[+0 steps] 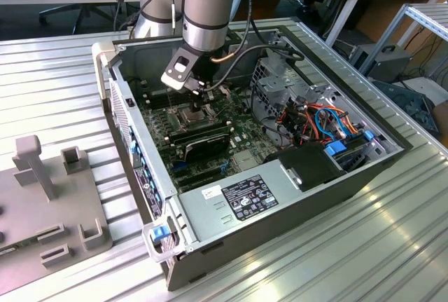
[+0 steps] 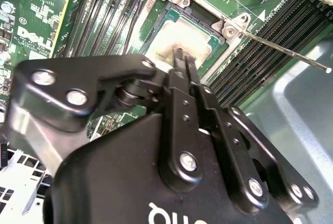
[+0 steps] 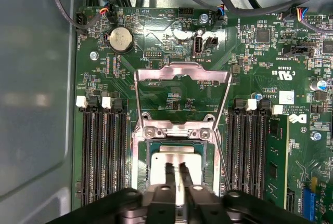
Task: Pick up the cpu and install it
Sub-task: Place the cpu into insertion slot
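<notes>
On the ribbed aluminium worktop (image 1: 63, 71), a grey plastic fixture block with upright posts (image 1: 49, 197) lies at the edge on the exterior view's left, and the open grey metal computer case (image 1: 280, 211) fills the middle. The black two-fingered tool (image 1: 200, 100) hangs inside the case, low over the green motherboard (image 1: 210, 141)

The small flat square cpu with a dull silver-grey top (image 3: 179, 154) lies flat in its socket, so picking up and placing appear done. The hinged bare-metal socket frame (image 3: 182, 86) stands swung open, so clamping looks left to do. The tool's fingers are drawn nearly together with a thin slit between them, gripping nothing. Their tips sit just over the cpu's top; whether they touch it I cannot tell

The first wrist view gives the raised frame and the black memory slots (image 3: 101, 146) flanking the socket. The second wrist view adds the thin steel locking lever (image 2: 281, 51), standing free beside the socket, and a brownish smear on the cpu's top
</notes>
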You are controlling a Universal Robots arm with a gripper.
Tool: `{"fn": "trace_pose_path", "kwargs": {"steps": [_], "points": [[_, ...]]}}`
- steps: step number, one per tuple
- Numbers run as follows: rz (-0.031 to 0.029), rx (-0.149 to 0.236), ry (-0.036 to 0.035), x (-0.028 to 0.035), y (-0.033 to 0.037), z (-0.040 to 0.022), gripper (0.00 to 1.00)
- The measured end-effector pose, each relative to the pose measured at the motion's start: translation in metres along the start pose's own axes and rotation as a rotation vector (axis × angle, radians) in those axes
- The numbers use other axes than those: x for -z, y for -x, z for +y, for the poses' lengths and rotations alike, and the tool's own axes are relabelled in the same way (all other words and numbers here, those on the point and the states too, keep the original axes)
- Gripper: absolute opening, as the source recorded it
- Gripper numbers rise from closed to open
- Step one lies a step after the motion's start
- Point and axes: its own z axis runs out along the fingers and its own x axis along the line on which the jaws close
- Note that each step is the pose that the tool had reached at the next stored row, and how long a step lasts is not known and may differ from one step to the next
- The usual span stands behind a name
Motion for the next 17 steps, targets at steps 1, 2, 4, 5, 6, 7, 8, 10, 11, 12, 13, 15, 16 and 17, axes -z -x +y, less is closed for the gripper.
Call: {"fn": "trace_pose_path", "kwargs": {"steps": [1,2,4,5,6,7,8,10,11,12,13,15,16,17], "points": [[0.0,0.0,0.0,0.0,0.0,0.0,0.11],[0.0,0.0,0.0001,0.0,0.0,0.0,0.11],[0.0,0.0,0.0002,0.0,0.0,0.0,0.11],[0.0,0.0,0.0002,0.0,0.0,0.0,0.11],[0.0,0.0,0.0003,0.0,0.0,0.0,0.11],[0.0,0.0,0.0004,0.0,0.0,0.0,0.11],[-0.0041,0.0,-0.0019,-0.0004,0.0001,-0.0001,0.11],[-0.0087,0.0,-0.0106,-0.0015,0.0,-0.0002,0.11],[-0.0088,0.0,-0.0123,-0.0025,0.0,-0.0002,0.11],[-0.0086,0.0,-0.0129,-0.0031,0.0,-0.0002,0.11],[-0.0087,0.0,-0.0135,-0.0038,0.0,-0.0002,0.11],[-0.0086,0.0,-0.0152,-0.0058,0.0,-0.0003,0.11],[-0.0086,0.0,-0.0164,-0.0071,0.0,-0.0003,0.11],[-0.0088,0.0,-0.017,-0.0073,0.0001,-0.0004,0.11]]}}
